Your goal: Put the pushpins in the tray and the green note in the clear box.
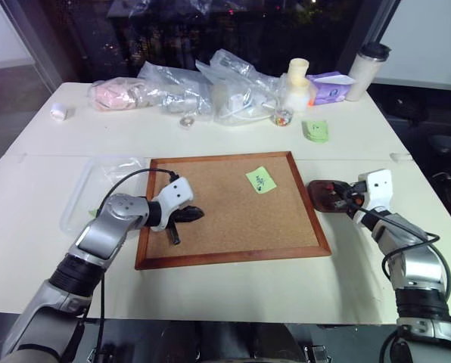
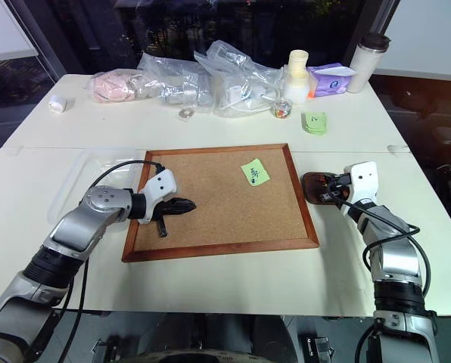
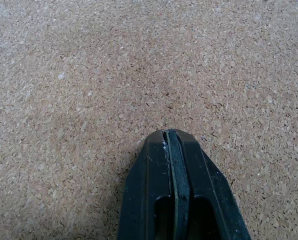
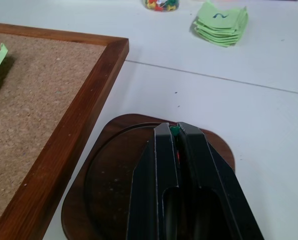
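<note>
The small dark reddish-brown tray [image 1: 321, 189] lies on the white table just right of the corkboard [image 1: 225, 227]. My right gripper [image 4: 171, 129] hangs over the tray, shut on a tiny pushpin [image 4: 175, 130] whose green head peeks out between the fingertips. The light-green note [image 1: 261, 180] with a dark scribble lies on the cork towards the board's far right. My left gripper [image 1: 195, 215] rests low over the cork at the board's left side, shut with nothing in it. The clear box [image 1: 93, 189] sits left of the board.
At the table's far side lie soft plastic bags [image 1: 210, 91], a small jar of coloured bits [image 1: 284, 117], a green notepad [image 1: 315, 130], a purple pack [image 1: 329, 87] and a tall tumbler [image 1: 367, 72]. A small white roll [image 1: 58, 111] sits far left.
</note>
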Controlling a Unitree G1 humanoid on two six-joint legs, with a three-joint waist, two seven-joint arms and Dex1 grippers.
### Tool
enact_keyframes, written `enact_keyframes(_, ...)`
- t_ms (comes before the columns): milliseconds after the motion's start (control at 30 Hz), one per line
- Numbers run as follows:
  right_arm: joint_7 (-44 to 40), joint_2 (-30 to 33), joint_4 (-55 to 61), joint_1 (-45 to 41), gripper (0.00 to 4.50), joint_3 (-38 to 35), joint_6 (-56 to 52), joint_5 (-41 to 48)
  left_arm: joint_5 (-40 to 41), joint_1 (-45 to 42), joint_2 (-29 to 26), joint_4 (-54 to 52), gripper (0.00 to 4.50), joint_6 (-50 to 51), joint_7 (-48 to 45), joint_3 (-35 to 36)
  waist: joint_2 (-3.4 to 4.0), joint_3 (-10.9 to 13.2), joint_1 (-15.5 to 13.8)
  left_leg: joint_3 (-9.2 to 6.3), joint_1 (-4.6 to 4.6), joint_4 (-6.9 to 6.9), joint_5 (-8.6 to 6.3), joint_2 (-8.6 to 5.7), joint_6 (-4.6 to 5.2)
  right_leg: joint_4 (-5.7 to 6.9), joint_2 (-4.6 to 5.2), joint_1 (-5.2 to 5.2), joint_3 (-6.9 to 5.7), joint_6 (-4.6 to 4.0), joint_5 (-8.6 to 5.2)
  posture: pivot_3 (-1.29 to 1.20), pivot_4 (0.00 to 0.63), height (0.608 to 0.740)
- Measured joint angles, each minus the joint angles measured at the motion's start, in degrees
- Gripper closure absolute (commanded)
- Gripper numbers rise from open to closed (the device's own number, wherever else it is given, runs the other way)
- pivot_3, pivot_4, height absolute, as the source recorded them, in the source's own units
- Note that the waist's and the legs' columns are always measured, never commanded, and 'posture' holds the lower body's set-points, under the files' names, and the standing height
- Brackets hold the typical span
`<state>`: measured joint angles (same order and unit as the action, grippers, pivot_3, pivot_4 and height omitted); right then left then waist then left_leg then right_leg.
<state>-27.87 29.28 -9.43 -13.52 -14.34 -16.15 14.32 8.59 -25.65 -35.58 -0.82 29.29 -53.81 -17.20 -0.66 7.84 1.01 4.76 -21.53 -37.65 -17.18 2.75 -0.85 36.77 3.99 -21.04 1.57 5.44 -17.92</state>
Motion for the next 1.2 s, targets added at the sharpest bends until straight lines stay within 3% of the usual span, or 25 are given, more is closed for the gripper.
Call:
enact_keyframes(33,-0.24,0.00,0.00,0.26,3.57,0.00,-0.01,0.04,0.00,-0.03,0.01,0.12,4.50,-0.06,-0.11,-0.01,0.00,0.00,0.00,0.00,0.03,0.04,0.00,-0.01,0.00,-0.04,0.02,0.02,-0.01,0.00,0.00,0.00,0.150,0.740)
enact_keyframes(267,-0.59,0.00,0.14,1.64,0.06,-0.10,-0.93,0.61,0.00,0.07,-0.01,0.16,4.50,-0.14,-0.42,-0.01,0.26,-0.16,0.02,0.00,0.12,0.41,0.03,-0.07,-0.04,-0.36,0.12,0.10,-0.04,-0.02,0.01,0.00,0.150,0.740)
enact_keyframes(600,-1.70,0.02,6.00,0.83,0.06,0.01,-2.74,3.81,0.00,0.13,-0.06,0.17,4.50,-0.14,-0.57,0.05,0.31,-0.19,0.04,-0.01,0.11,0.49,0.03,-0.07,-0.05,-0.44,0.15,0.10,-0.05,-0.04,0.00,0.00,0.150,0.740)
enact_keyframes(800,-6.45,-2.51,12.63,-3.23,0.06,9.98,-6.91,4.51,-0.02,-0.19,0.33,0.52,4.50,-0.15,-0.70,-0.09,0.33,-0.25,-0.01,-0.05,0.09,0.51,0.02,-0.07,-0.05,-0.45,0.21,0.07,-0.09,-0.21,-0.08,0.00,0.150,0.740)
enact_keyframes(967,-7.97,-5.93,8.64,-6.20,0.06,15.87,-6.17,3.12,-0.02,-0.50,0.70,0.70,4.50,-0.56,-0.82,-0.31,0.32,-0.25,-0.01,0.02,0.01,0.58,0.02,-0.18,-0.07,-0.56,0.54,-0.15,-0.30,-0.21,-0.08,0.00,0.150,0.740)
enact_keyframes(1200,-9.30,-8.20,0.55,-9.36,0.06,17.52,-2.40,0.83,-0.02,0.21,0.53,0.45,4.50,-0.68,-0.79,0.07,0.33,-0.25,0.29,0.05,0.03,0.64,0.01,-0.24,-0.08,-0.58,0.64,-0.13,-0.34,-0.20,-0.07,0.00,0.150,0.740)
